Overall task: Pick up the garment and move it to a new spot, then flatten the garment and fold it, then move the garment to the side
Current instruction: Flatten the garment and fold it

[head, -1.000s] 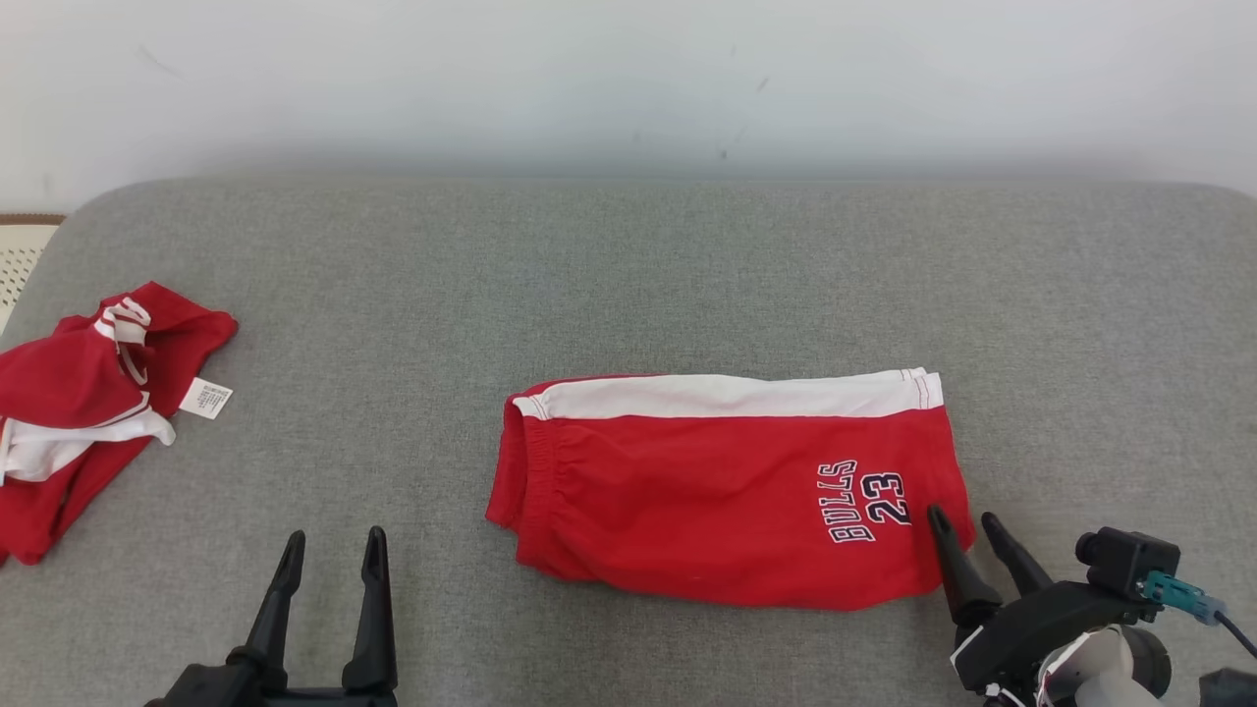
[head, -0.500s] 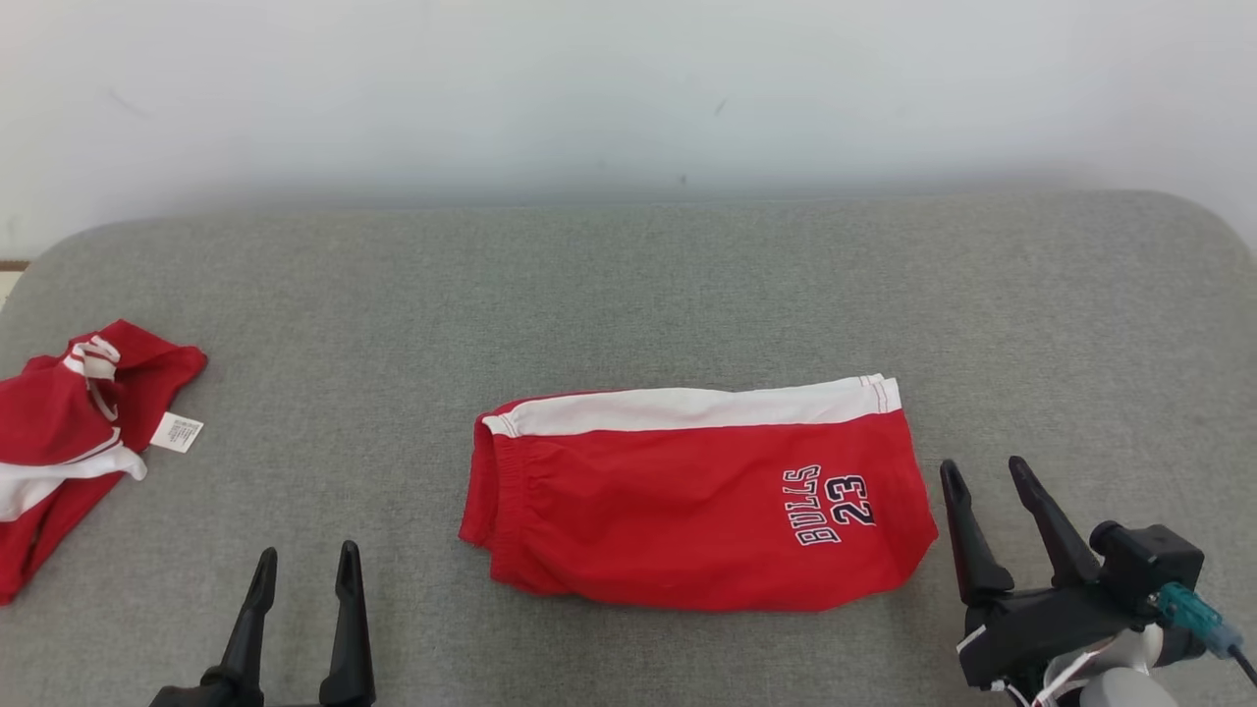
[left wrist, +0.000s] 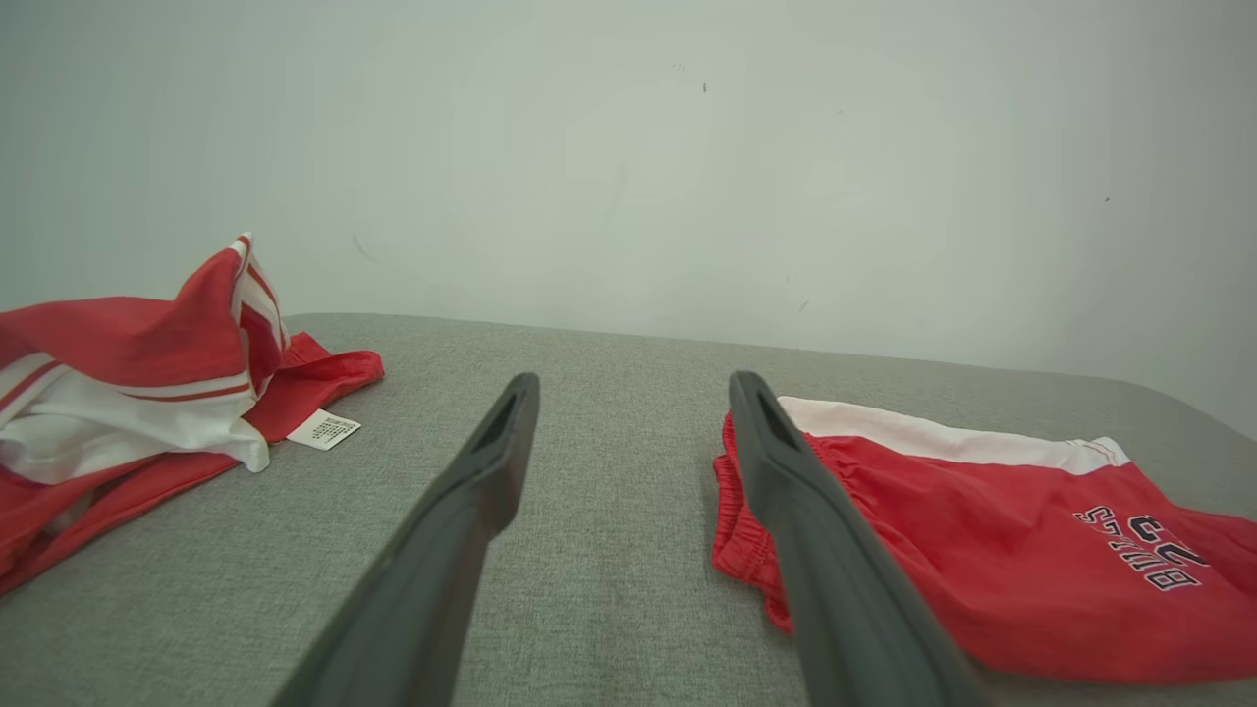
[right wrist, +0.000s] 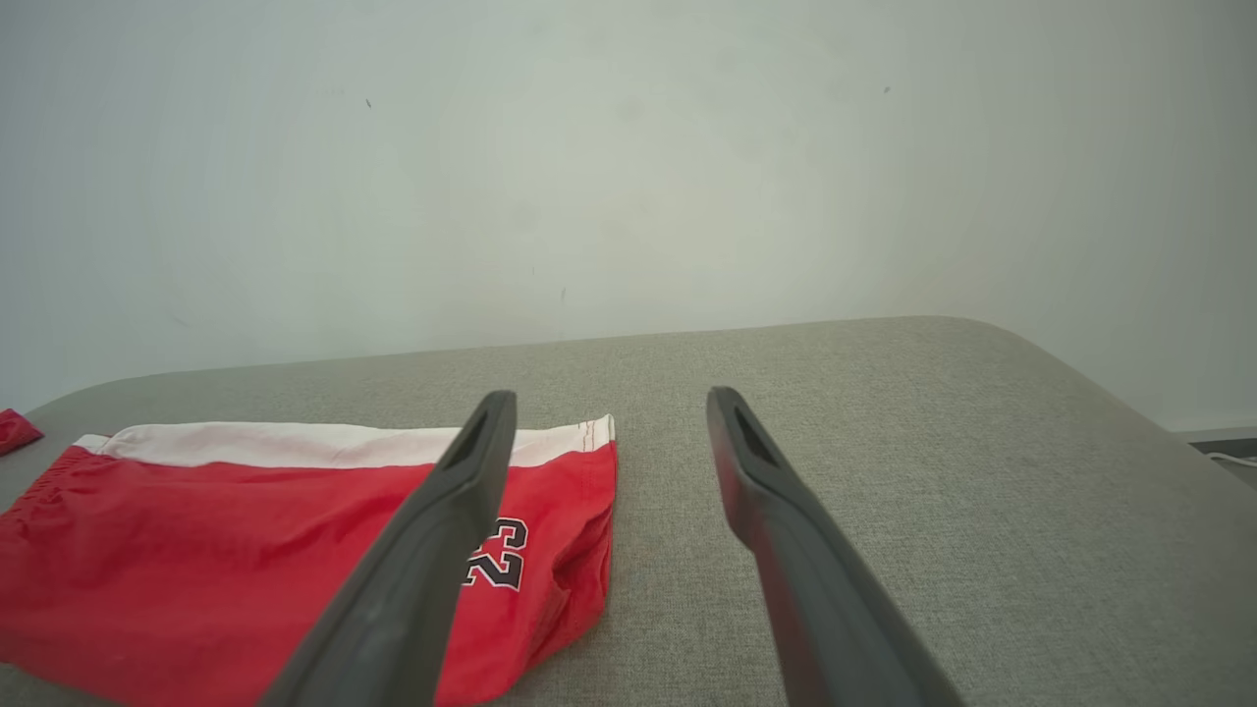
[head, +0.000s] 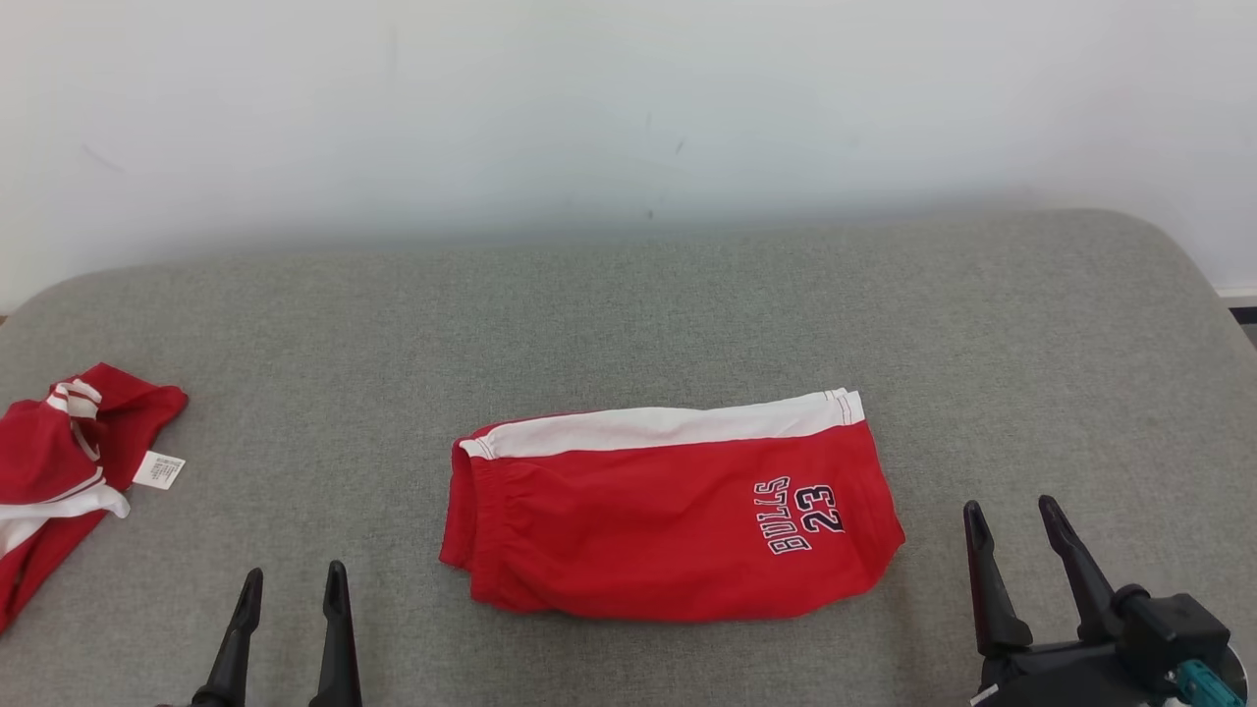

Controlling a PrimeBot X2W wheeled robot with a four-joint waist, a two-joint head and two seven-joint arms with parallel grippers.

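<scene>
A grey, woven padded surface [head: 628, 314] with rounded far corners runs up to a plain white wall [head: 628, 98] that carries a few small dark specks and faint scuffs. The left gripper [head: 293, 579] rises from the near edge with its two dark fingers spread apart and nothing between them. The right gripper [head: 1011, 511] stands likewise released and empty. The folded red shorts [head: 668, 520] lie flat on the surface between the two grippers, nearer the right one. Their hem end, printed "BULLS 23", is just to the left of the right gripper's fingers and clear of them. Their gathered waistband faces the left gripper, ahead of it and to its right. A white band runs along the shorts' far edge. Well to the left of the left gripper a crumpled red-and-white garment [head: 49, 462] sits heaped at the surface's edge, a white label [head: 159, 469] lying beside it. Beyond the right gripper the surface curves off, and a dark strip [right wrist: 1218, 442] shows at the foot of the wall.
</scene>
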